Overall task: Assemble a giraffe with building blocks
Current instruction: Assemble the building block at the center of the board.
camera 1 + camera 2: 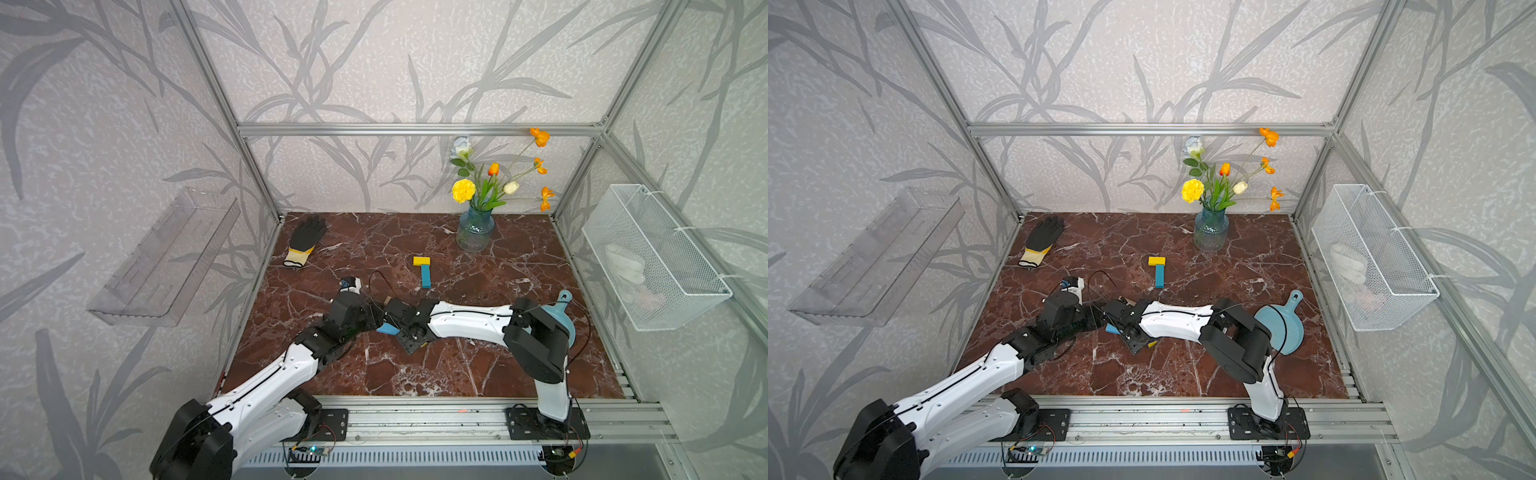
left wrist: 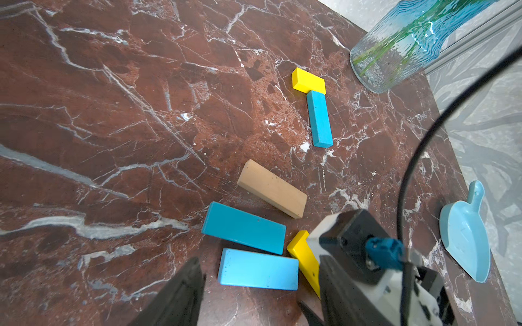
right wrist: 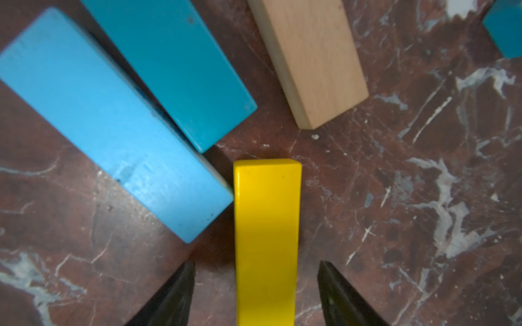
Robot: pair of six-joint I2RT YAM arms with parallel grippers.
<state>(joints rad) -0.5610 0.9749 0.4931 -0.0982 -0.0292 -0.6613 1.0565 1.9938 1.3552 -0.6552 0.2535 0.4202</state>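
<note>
The right gripper stands with its fingers apart, one on each side of a yellow block lying flat on the surface. A gap shows on both sides, so nothing is clamped. A light blue block touches that block's corner, a teal block lies against the light blue one, and a tan block sits a little apart. The left gripper is spread and empty, just beside the light blue block. This cluster lies around the middle of the surface. Toward the back edge, the giraffe is only begun: a short yellow block touches the end of a second teal block, near the vase. A scoop lies by the right edge and a glove in the back left corner.
</note>
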